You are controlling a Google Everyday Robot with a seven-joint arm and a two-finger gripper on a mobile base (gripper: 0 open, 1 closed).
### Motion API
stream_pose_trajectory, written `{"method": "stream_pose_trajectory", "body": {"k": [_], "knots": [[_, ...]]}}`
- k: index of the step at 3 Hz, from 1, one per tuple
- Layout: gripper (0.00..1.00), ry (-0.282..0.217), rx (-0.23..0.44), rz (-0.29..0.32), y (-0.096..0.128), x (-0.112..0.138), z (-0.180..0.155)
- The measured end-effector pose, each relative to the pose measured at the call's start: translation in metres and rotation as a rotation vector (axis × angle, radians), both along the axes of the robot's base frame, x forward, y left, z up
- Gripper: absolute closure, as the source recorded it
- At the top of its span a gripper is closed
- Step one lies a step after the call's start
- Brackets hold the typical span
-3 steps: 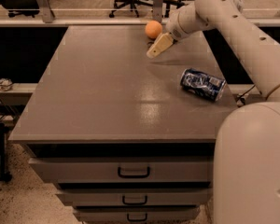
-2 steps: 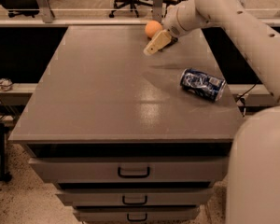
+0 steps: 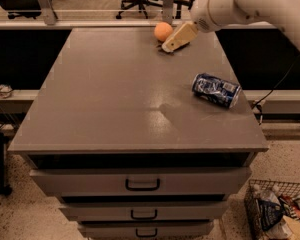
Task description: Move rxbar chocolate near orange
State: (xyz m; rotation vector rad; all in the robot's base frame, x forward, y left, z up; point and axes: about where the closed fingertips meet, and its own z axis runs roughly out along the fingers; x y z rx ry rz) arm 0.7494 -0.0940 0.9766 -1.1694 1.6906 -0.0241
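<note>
Upper centre, by desk (image 3: 110, 114)'s far edge: gripper (image 3: 168, 45) just right of round orange (image 3: 163, 31), jaws' state untellable; rxbar chocolate (image 3: 162, 49) a dark sliver beneath; wide desk below.

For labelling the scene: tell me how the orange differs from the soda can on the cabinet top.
The orange is a round, plain orange ball; the soda can is a blue and white cylinder with print. The orange sits at the far edge of the cabinet top, right beside the hand; the can lies on its side nearer the right edge, apart from the hand. Both rest on the same grey top, and neither is held.
</note>
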Motion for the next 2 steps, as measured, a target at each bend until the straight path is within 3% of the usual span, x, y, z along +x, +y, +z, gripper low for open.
{"method": "stream_pose_trajectory", "body": {"k": [1,2], "knots": [[0.0,-0.077,0.029,-0.07,-0.046,-0.037,0.038],[0.0,-0.082,0.029,-0.091,-0.06,-0.041,0.04]]}}
